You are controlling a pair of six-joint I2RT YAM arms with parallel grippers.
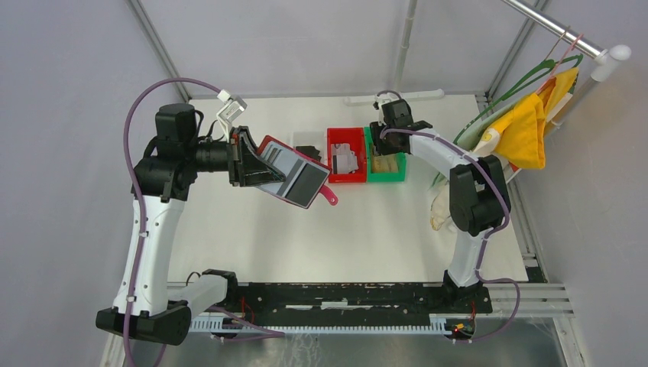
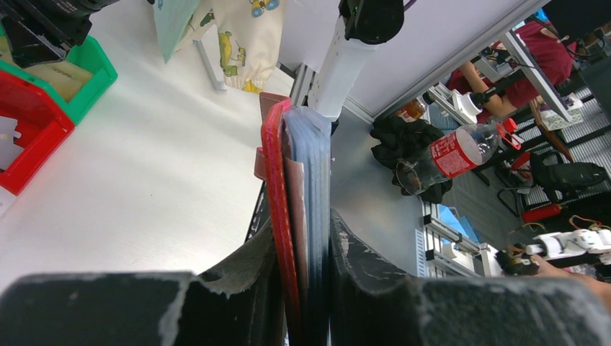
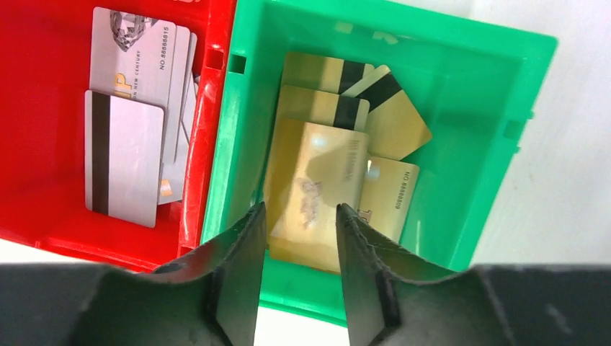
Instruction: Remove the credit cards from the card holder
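Currently the right claw (image 3: 300, 213) hangs directly over the green plastic bin (image 3: 497, 144), its jaws apart and holding nothing. Gold plastic credit cards (image 3: 317, 180) lie piled in that bin. Butted against the green bin's left side, the red plastic bin (image 3: 209, 108) holds silver striped cards (image 3: 126, 158). Well left of the green bin, beyond the red one, the left claw (image 1: 256, 157) pinches the dark red folding card holder (image 1: 294, 174) by one edge. It is tilted in the air, with grey and dark panels showing inside. Two things could go wrong. Pulling a tight card could drag the holder out of that edge grip. Loose cards could also slide from the tilted pockets onto the white table (image 1: 382, 229).
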